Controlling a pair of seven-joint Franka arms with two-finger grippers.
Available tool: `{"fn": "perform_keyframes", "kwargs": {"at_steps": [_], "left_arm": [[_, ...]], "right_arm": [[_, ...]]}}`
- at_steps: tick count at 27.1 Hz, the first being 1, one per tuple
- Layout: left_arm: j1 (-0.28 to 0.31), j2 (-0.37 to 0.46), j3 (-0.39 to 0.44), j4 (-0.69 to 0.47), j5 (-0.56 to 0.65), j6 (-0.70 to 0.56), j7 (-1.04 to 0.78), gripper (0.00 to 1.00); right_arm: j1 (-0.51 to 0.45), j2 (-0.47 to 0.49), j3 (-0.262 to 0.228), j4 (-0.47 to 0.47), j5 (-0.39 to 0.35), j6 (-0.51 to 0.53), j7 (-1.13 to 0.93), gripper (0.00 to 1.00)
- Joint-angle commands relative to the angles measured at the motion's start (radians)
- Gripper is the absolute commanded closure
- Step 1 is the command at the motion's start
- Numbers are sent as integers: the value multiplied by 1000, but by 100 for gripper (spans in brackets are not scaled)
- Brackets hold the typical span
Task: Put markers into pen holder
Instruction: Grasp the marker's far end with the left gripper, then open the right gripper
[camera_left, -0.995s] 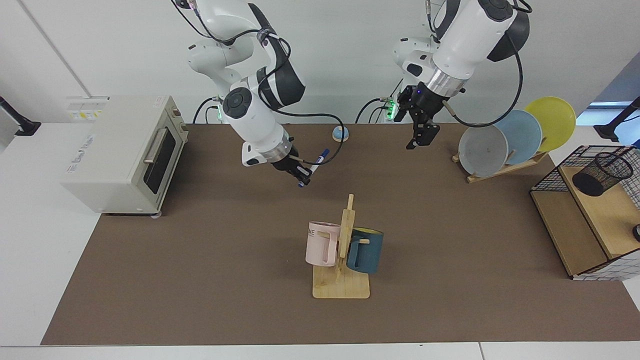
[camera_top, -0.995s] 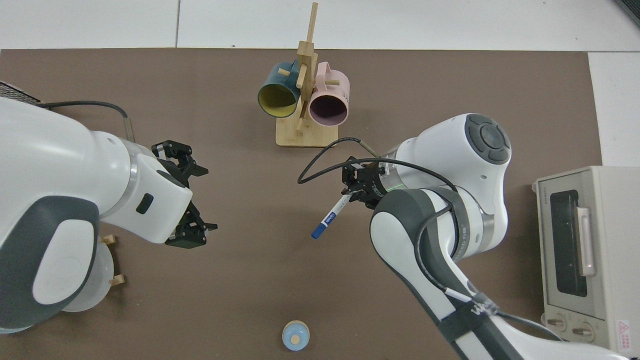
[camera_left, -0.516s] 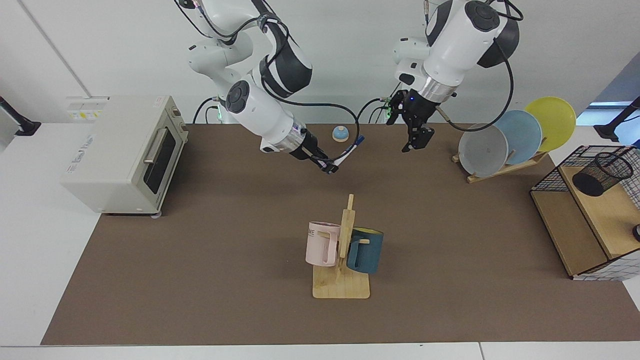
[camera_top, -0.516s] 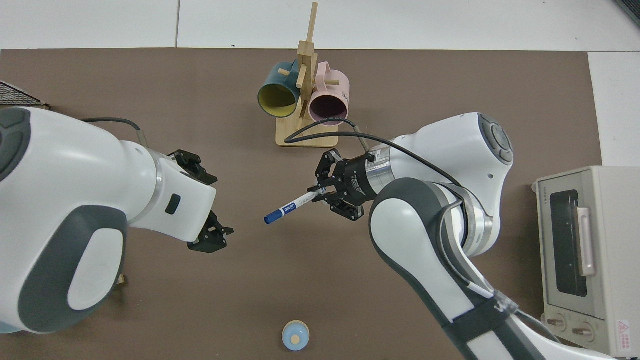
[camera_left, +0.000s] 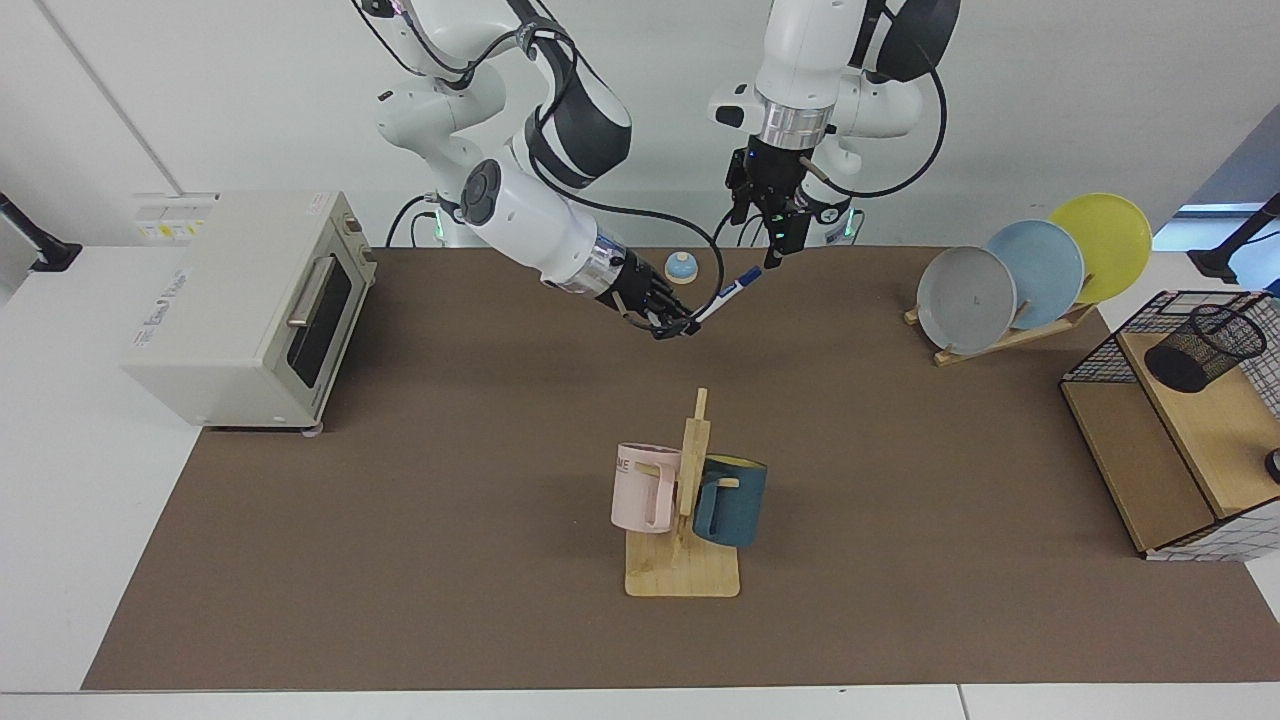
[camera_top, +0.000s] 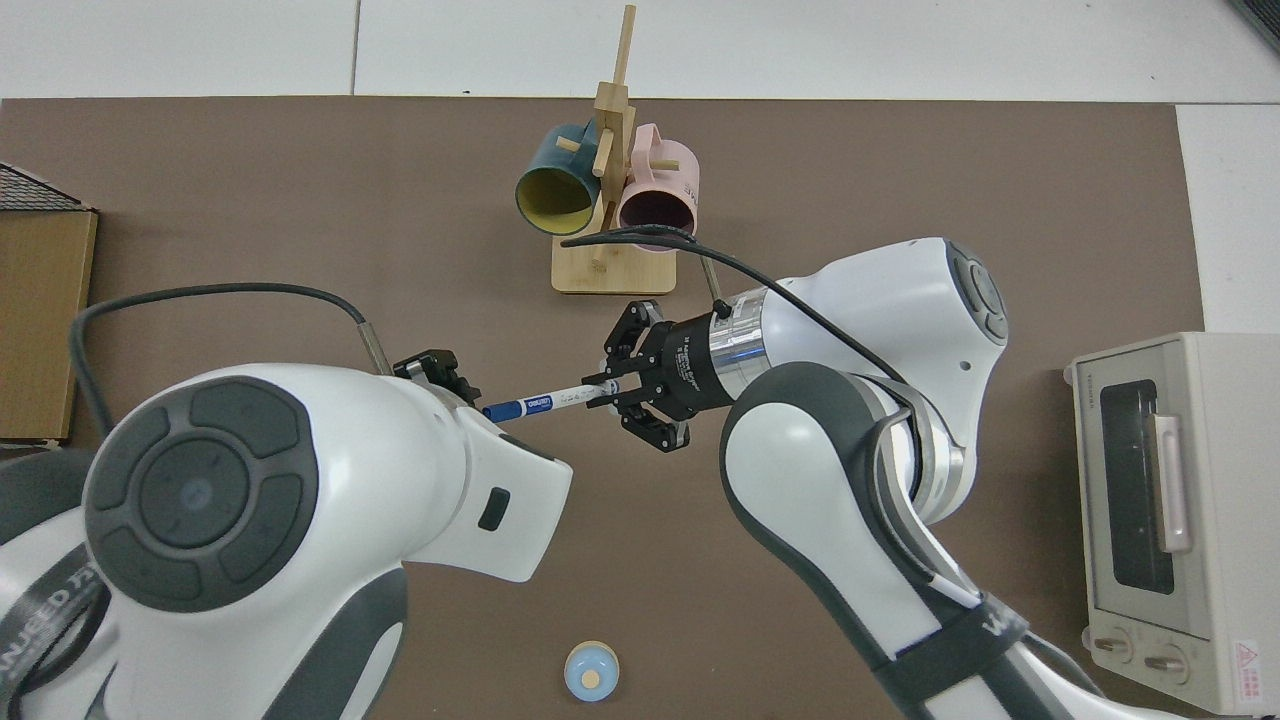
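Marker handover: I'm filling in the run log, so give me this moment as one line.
phase: handover | right gripper: shut on marker | left gripper: at marker's capped end, grip unclear | pen holder: on shelf, no marker in it

Brown desk mat (camera_left: 400, 560): matt, felt-like, faintly rough. Slim white plastic marker with blue cap (camera_top: 545, 402): smooth, slight sheen. Small black wire-mesh pen holder (camera_left: 1203, 347): metal, open weave. Pale wooden mug stand (camera_left: 685, 560): bare, matt. Pink mug (camera_left: 643, 487) and teal mug (camera_left: 733, 503): smooth, satin. Cream toaster oven (camera_left: 250, 300): painted metal, low gloss. Grey, blue, yellow plates (camera_left: 1040, 268): glazed, smooth. Arm shells: glossy white plastic.
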Motion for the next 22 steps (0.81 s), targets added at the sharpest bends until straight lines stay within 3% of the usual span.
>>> {"fn": "perform_keyframes", "kwargs": {"at_steps": [1,11,22], "left_arm": [[-7,-9,12,-39,27,63,37,2],[-3,12,12,-40,16,70,35,9],[-4,20,12,-40,13,91,54,33]], "right_arm": [[27,5,-3,8,17,39,28,100],[27,5,-3,8,17,39,27,100],[27,5,-3,8,17,39,25,100]]}}
